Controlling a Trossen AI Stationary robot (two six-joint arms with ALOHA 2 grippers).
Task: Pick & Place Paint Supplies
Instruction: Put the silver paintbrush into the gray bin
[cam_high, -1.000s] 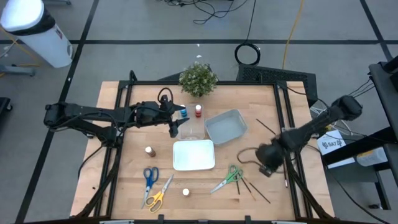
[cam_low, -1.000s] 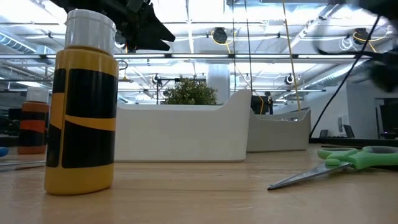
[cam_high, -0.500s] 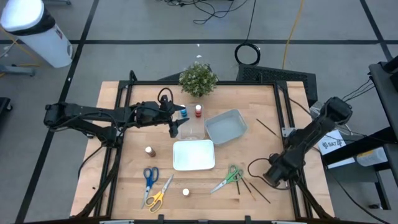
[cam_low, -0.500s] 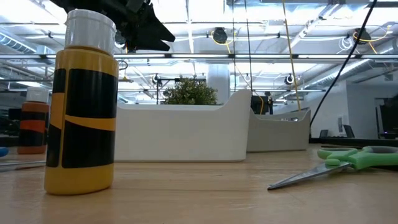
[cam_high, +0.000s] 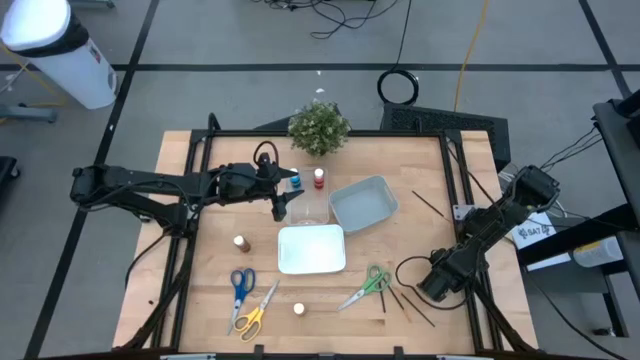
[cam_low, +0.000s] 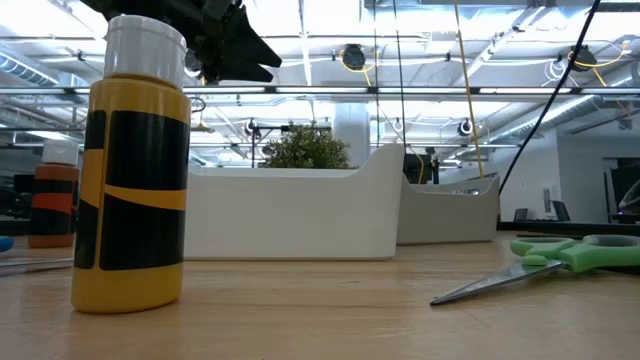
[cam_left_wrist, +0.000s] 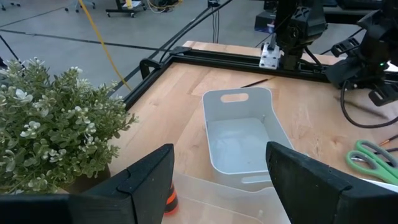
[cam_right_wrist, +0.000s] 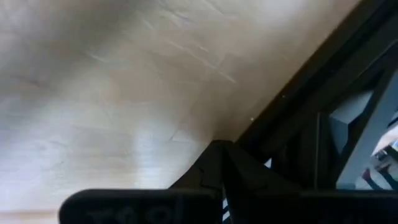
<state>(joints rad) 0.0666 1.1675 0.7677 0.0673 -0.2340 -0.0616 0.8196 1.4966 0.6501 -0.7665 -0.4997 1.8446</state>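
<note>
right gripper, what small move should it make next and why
Probably open the fingers and shift toward the thin dark brushes lying just beside it. The right gripper is shut and empty, low over the table's near right edge, with the green scissors a little farther in. The left gripper hangs open above the clear tray, so it seems to be waiting.

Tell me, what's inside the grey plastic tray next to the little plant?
The grey rectangular plastic tray looks empty: the left wrist view shows only its bare bottom. The leafy green potted plant stands beside it, not in it.
</note>
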